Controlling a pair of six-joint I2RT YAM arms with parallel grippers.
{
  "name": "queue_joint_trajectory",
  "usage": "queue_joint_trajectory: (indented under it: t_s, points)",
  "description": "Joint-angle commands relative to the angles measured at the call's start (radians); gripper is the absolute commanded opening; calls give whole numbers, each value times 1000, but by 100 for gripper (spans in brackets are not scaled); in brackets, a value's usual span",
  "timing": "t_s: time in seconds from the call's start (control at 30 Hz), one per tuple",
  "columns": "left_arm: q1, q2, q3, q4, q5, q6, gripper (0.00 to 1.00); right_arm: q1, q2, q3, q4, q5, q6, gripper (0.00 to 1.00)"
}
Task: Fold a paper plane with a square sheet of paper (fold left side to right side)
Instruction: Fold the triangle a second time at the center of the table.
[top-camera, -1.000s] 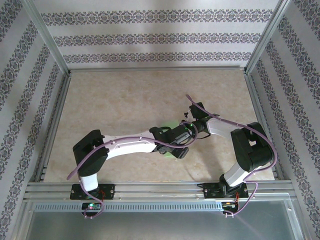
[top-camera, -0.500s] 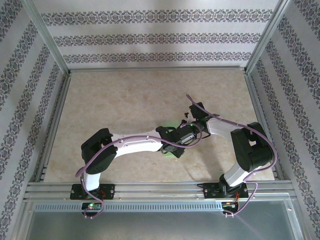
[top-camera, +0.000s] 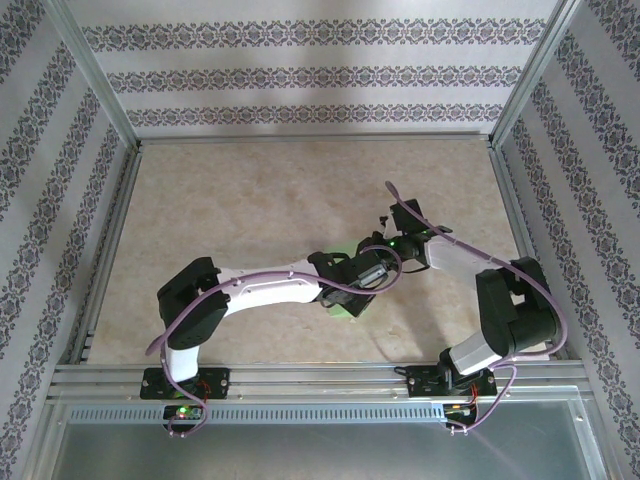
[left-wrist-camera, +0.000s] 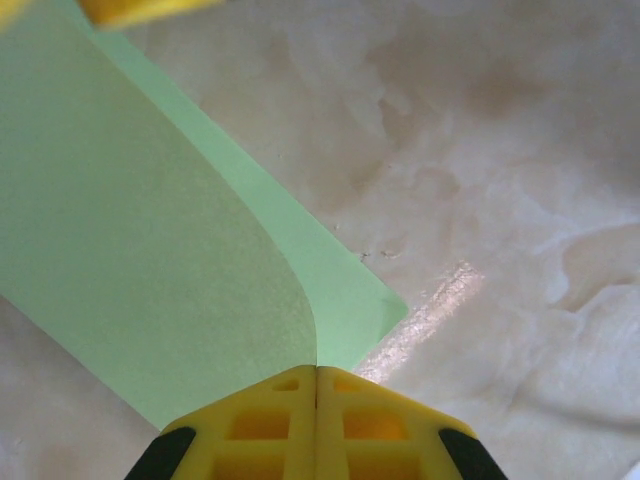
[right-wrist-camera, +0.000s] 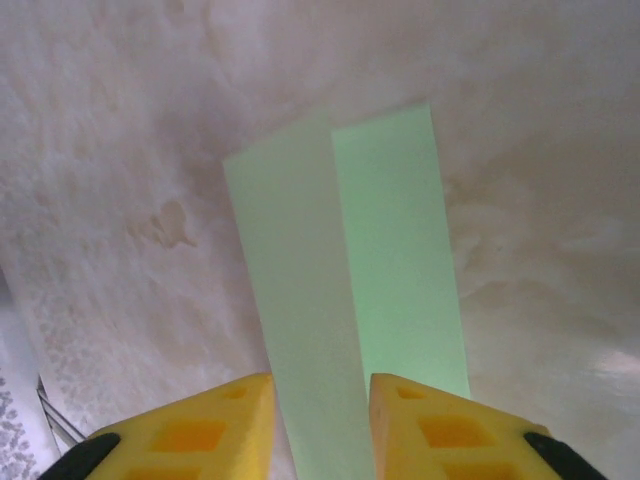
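Left tool (left-wrist-camera: 317, 378): bottom centre of the left wrist view, jaws pressed together and pinching the raised edge of the square sheet of paper (left-wrist-camera: 130, 250).
Right tool (right-wrist-camera: 320, 400): bottom centre of the right wrist view, jaws a narrow way apart; a strip of the paper runs up between them with no pinch visible.
Paper: light green, one curved flap lifted over a flat layer; in the top view it sits just below and right of centre, mostly covered by both tools.
Surface (top-camera: 230, 200): beige and marbled, with the paper's lower layer lying on it.
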Motion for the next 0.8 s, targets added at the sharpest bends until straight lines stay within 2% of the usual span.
queue_joint_trajectory:
  t_s: [0.0, 0.23, 0.37, 0.43, 0.57, 0.77]
  points:
    - [21, -53, -31, 34, 56, -34, 0, -47, -41, 23, -49, 35, -37, 34]
    - [79, -99, -119, 154, 177, -118, 0, -143, -153, -12, -128, 51, -105, 36]
    - [122, -125, -178, 240, 252, -182, 0, -149, -227, -76, -159, 29, -132, 25]
    - [142, -139, -215, 288, 282, -212, 0, -146, -251, -127, -160, -6, -123, 15]
    - [171, -154, -262, 342, 326, -255, 0, -82, -291, -225, -102, -59, -67, 1]
    - [187, -148, -279, 355, 347, -279, 0, 82, -309, -323, 33, -55, 51, 0]
